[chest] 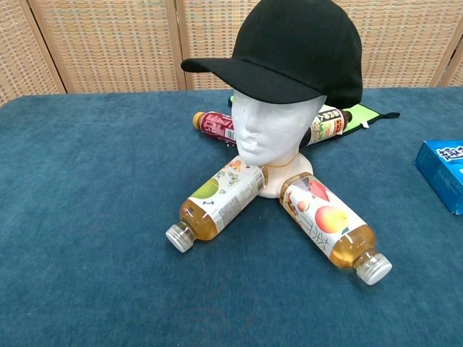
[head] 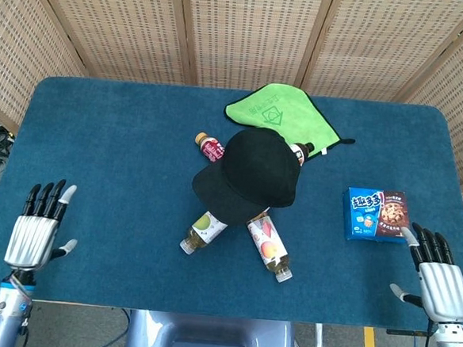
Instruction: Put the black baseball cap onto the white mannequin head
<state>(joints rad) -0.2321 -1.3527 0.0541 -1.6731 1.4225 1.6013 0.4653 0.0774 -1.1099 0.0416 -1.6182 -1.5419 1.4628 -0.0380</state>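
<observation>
Black baseball cap (chest: pixel 296 50) seated on white mannequin head (chest: pixel 271 134); task looks done; left hand (head: pixel 32 235) and right hand (head: pixel 439 279) empty, fingers spread.

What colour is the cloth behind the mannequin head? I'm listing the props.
Bright green cloth with a darker printed logo, clearest in the head view.

A blue table (head: pixel 99 132) fills the frame. At centre a mannequin head (chest: pixel 271 137) stands on it, ringed by four lying bottles: two juice bottles (chest: pixel 217 202) (chest: pixel 329 224) below, a red one (head: pixel 209 146) upper left, a dark one (chest: pixel 325 124) upper right. A green cloth (head: pixel 279 113) lies above, a blue cookie box (head: pixel 378 215) at right.
</observation>
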